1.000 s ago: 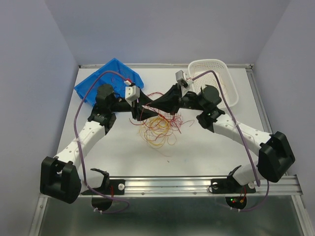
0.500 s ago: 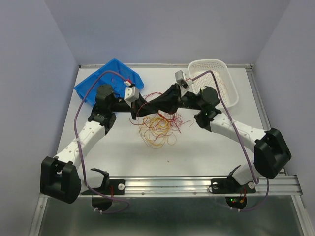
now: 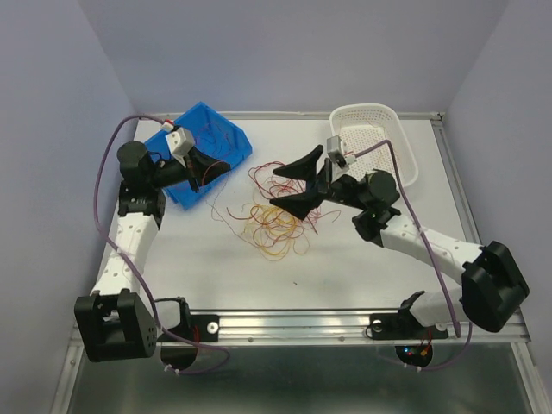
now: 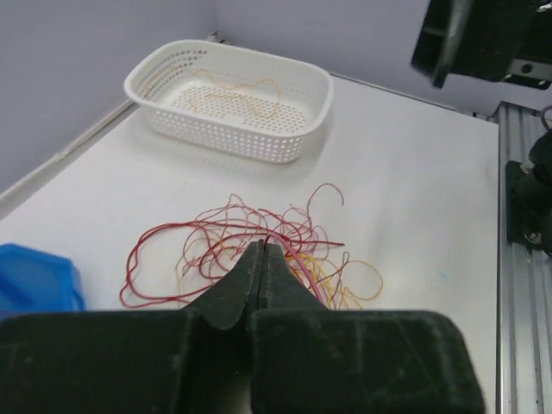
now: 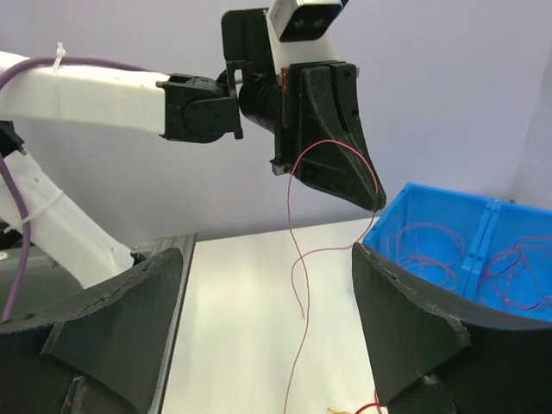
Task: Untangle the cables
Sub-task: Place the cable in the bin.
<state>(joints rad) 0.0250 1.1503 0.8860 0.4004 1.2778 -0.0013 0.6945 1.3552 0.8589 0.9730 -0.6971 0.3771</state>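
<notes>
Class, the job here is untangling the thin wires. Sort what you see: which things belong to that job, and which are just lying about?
Job: tangled wires, red wire in the shut left gripper, open right gripper, blue bin, white basket.
Lying about: purple arm cables, metal rail.

Pale lavender walls (image 3: 285, 52) enclose a white table (image 3: 216, 276).
</notes>
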